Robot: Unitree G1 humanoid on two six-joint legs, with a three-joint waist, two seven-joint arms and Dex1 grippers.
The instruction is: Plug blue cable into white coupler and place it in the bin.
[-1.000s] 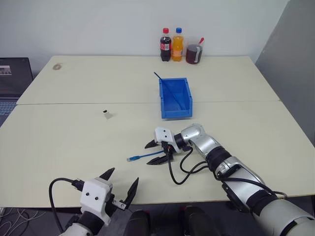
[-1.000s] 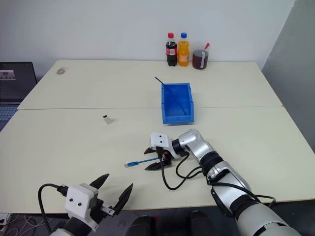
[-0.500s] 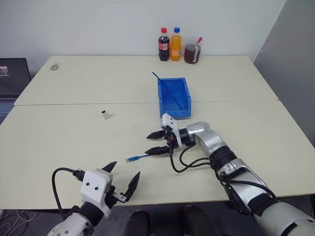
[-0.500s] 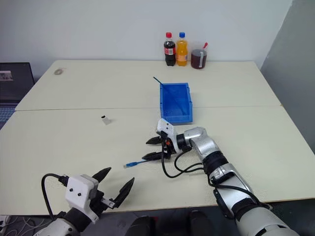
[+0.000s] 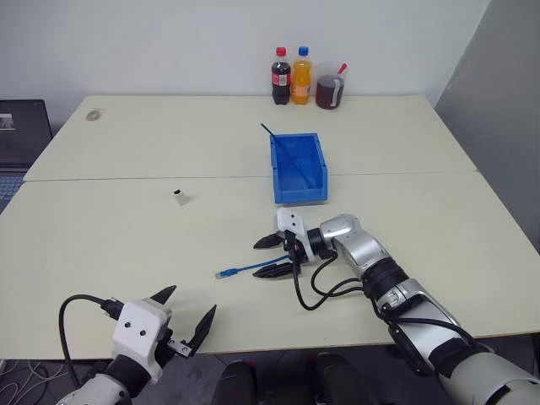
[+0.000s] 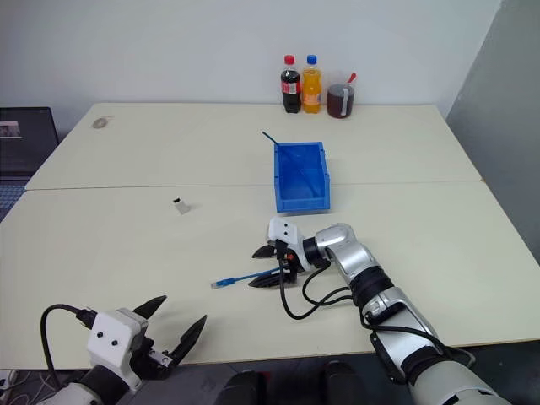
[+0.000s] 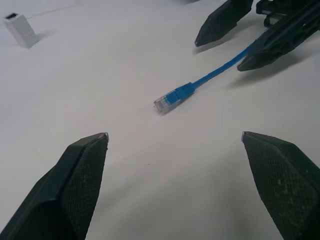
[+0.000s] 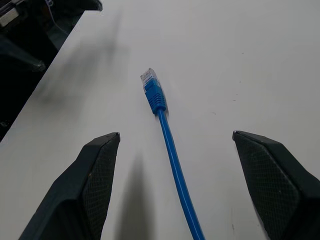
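The cable point(image 5: 251, 269) lies flat on the desk point(image 5: 126, 245), its length running straight out between the part-open, empty fingers of the right hand point(image 5: 276, 256), plug end away. The left hand point(image 5: 185, 317), open and empty, is well apart.

- Illumination: bright, even, diffuse; pale worktop point(image 5: 126, 245) and rear wall uniformly lit in the head views.
- Shadows, head views: soft and short; a faint one under the right tool point(image 5: 275, 256), small ones beside the bottles point(image 5: 291, 78) at upper centre.
- Shadows, wrist views: broad grey smudges with blurred edges on the worktop, one trailing the blue cable point(image 8: 167, 145) at lower centre.
- Glare: slight sheen on the metallic forearm, lower right.
- Focus: head views sharp; wrist views soft, foreground fingers point(image 7: 80, 185) blurred at the edges.
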